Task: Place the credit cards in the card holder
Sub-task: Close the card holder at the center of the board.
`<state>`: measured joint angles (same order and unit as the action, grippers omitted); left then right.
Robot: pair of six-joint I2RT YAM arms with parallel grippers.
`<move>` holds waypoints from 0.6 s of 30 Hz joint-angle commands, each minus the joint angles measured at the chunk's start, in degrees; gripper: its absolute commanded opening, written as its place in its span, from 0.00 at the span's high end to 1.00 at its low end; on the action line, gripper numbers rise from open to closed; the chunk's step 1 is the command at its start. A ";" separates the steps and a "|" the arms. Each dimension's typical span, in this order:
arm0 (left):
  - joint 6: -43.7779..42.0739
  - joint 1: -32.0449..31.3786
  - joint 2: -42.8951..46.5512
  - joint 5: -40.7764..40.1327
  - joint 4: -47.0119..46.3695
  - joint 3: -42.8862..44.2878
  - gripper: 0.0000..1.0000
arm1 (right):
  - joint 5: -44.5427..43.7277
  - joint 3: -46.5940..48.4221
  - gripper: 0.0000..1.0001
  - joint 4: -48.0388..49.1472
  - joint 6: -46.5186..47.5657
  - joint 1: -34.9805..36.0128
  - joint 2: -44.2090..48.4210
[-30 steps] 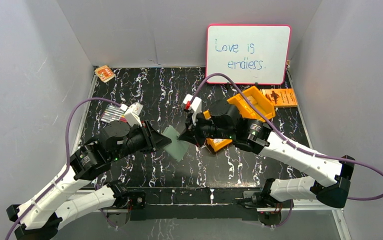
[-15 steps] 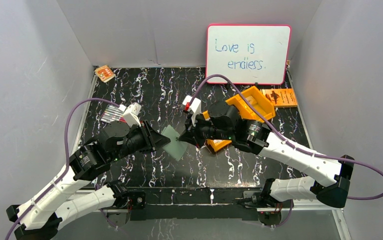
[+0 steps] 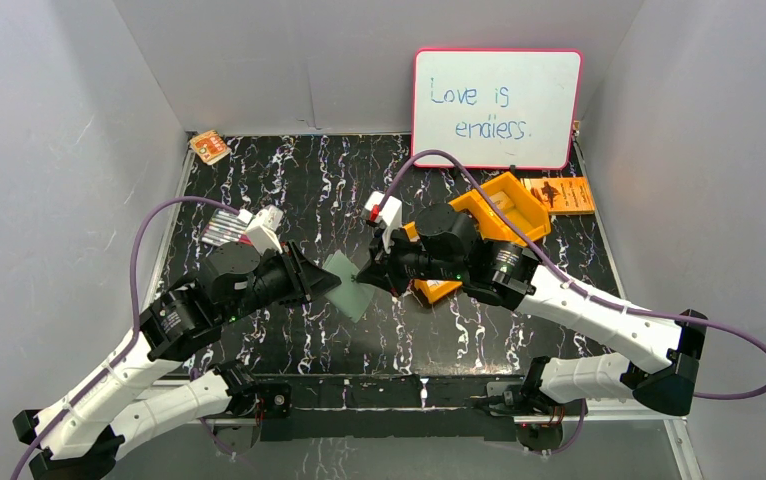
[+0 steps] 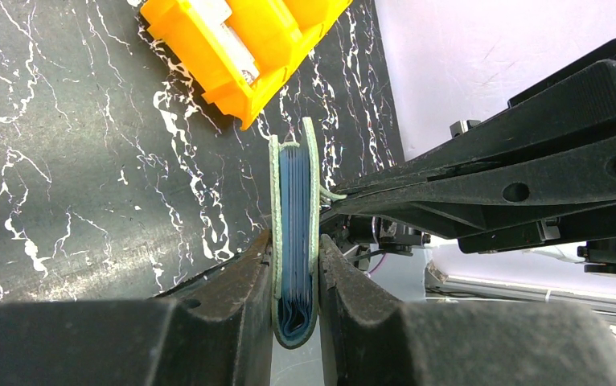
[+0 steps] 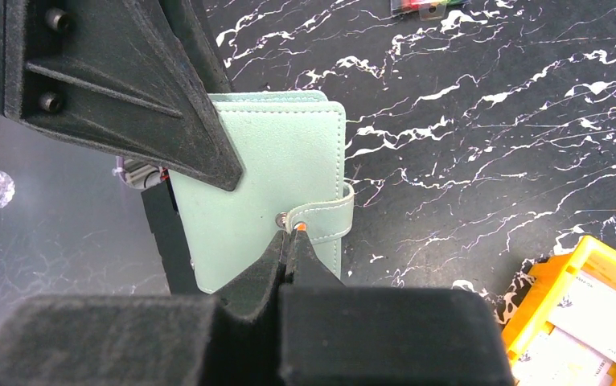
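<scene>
We see the black marbled table (image 3: 289, 180) shut in by grey walls on the left, back and right, with a whiteboard (image 3: 496, 108) leaning at the back. The widest bare stretch lies behind the two grippers, and a narrower strip runs in front of them towards the arm bases. The card holder (image 3: 351, 290) is near the middle of the table, gripped between the fingers of the left gripper (image 3: 324, 280), which is clenched on its folded spine end. The right gripper (image 3: 364, 272) faces it from the other side with its fingers closed tight. Their tips touch the snap end of the holder's strap, though we cannot tell whether they pinch it. The left wrist view shows the card holder (image 4: 295, 209) edge-on and upright, its blue pocket leaves pressed between green covers, its sides squeezed by the left gripper (image 4: 295, 265). The right wrist view instead shows its flat green cover (image 5: 264, 185) and the strap meeting the right gripper (image 5: 289, 241). The credit cards (image 5: 594, 314) lie in an orange tray (image 3: 504, 205) beneath the right arm, well apart from the holder. They are plain in both wrist views (image 4: 224, 40) but small from above. An orange booklet (image 3: 559, 193) lies beside the tray by the right wall.
</scene>
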<state>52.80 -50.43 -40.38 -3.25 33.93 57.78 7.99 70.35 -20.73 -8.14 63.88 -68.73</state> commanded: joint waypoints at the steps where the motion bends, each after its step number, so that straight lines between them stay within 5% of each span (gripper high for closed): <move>1: 0.48 0.07 0.75 -0.40 -2.35 0.16 1.00 | 0.34 -0.39 1.00 3.81 -1.17 0.39 0.85; 18: 0.56 0.07 1.00 -0.85 -2.44 -0.10 1.00 | 1.87 -1.43 1.00 4.73 -1.70 0.46 1.28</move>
<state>52.95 -50.43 -40.36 -3.51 33.93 57.54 8.29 69.38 -19.18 -9.06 63.88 -68.64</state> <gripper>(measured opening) 0.186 0.011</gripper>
